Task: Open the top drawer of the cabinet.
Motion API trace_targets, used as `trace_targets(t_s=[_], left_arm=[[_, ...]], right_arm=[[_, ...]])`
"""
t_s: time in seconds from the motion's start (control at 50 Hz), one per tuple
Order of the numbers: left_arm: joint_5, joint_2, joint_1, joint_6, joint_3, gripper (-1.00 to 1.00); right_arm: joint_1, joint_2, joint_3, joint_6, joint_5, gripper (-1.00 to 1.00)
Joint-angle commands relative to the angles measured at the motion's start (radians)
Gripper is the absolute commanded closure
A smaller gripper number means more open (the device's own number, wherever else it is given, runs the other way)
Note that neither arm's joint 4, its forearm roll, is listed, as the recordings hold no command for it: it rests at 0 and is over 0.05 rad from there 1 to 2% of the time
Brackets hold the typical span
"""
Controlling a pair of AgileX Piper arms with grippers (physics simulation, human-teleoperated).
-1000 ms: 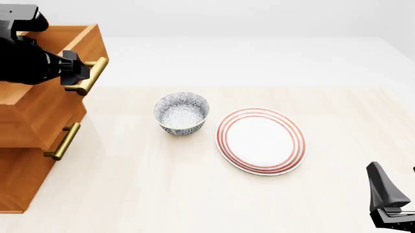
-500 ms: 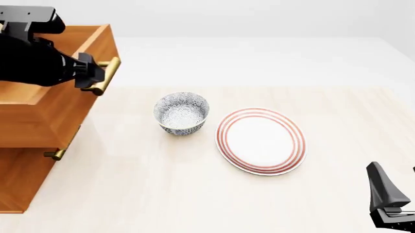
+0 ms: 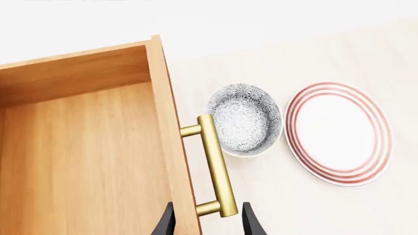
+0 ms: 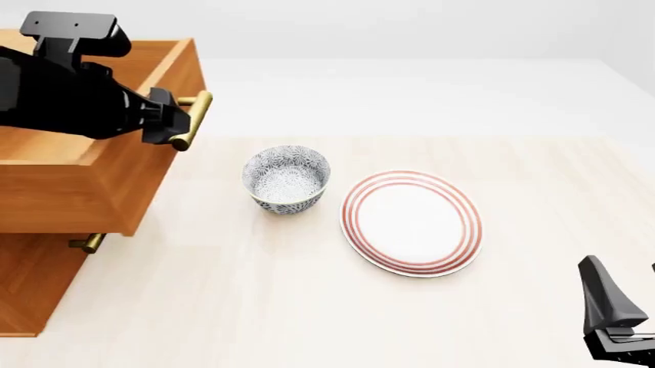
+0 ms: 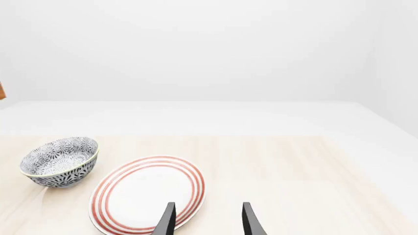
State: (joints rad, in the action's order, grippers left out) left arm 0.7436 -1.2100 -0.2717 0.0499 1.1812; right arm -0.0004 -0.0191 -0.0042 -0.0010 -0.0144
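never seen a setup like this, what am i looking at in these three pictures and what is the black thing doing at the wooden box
These are simulator renders of two robot arms at a pale wooden table. One picture looks over the table from the arms' own side; the other two come from cameras behind each gripper. The black left gripper is shut on the brass bar handle of the orange-brown wooden top drawer, which is pulled well out of the tall orange-brown cabinet and looks bare inside. On the table stand a blue-patterned bowl and, beside it, a white plate with red rings. The right gripper hangs open near the plate, holding nothing.
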Motion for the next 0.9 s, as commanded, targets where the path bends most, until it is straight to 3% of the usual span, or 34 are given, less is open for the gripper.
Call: trace_targets(t_s=[0.02,0.26,0.9], left_arm=[[0.002,-0.01,-0.043,0.034,-0.008,-1.0],[0.01,-0.005,-0.078,0.031,0.007,-1.0],[0.053,0.082,-0.054,0.01,0.026,-1.0]], right_arm=[[0.0,0.001,0.001,0.0,0.0,-1.0],[0.0,0.001,0.001,0.0,0.0,-1.0],[0.0,0.001,0.001,0.0,0.0,-1.0]])
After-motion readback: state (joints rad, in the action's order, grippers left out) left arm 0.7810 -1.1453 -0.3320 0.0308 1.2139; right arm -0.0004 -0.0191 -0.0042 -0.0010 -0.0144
